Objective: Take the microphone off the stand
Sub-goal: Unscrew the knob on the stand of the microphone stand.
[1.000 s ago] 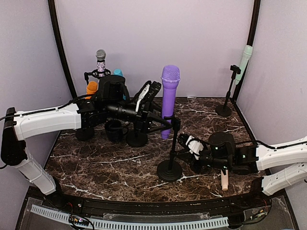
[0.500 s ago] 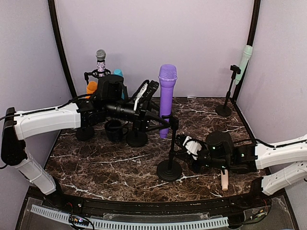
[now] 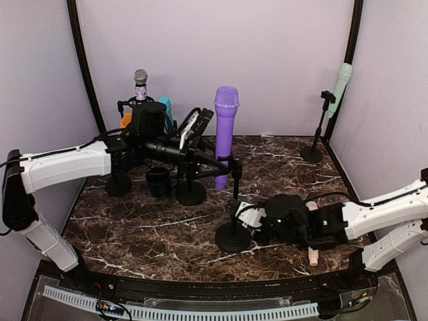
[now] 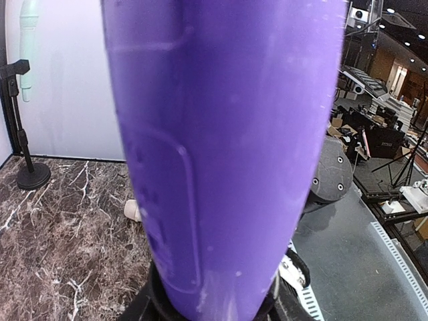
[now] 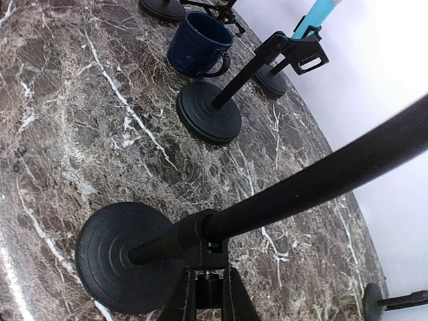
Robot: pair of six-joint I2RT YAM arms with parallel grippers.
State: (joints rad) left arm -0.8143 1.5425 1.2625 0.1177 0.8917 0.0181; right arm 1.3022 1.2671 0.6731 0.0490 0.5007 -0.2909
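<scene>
The purple microphone (image 3: 225, 130) stands upright in the clip of a black stand (image 3: 236, 194) with a round base (image 3: 232, 238). My left gripper (image 3: 215, 162) reaches in from the left and is shut on the microphone's lower body. The microphone fills the left wrist view (image 4: 221, 147). My right gripper (image 3: 241, 212) is shut on the stand's pole just above the base. In the right wrist view its fingertips (image 5: 205, 289) clamp the pole's bottom collar (image 5: 200, 234). The microphone's foot shows below my left fingers, and the clip at their right.
An empty stand (image 3: 191, 192) and a dark mug (image 3: 160, 180) sit just left of the microphone. Grey (image 3: 140, 81), teal (image 3: 166, 107) and orange (image 3: 127, 122) microphones stand at the back left. A mint microphone on a stand (image 3: 341, 81) is at the back right. A beige microphone (image 3: 312, 254) lies near my right arm.
The purple microphone and its stand have shifted left, the microphone standing a little higher. My right gripper has moved left to the stand and closed low on its pole.
</scene>
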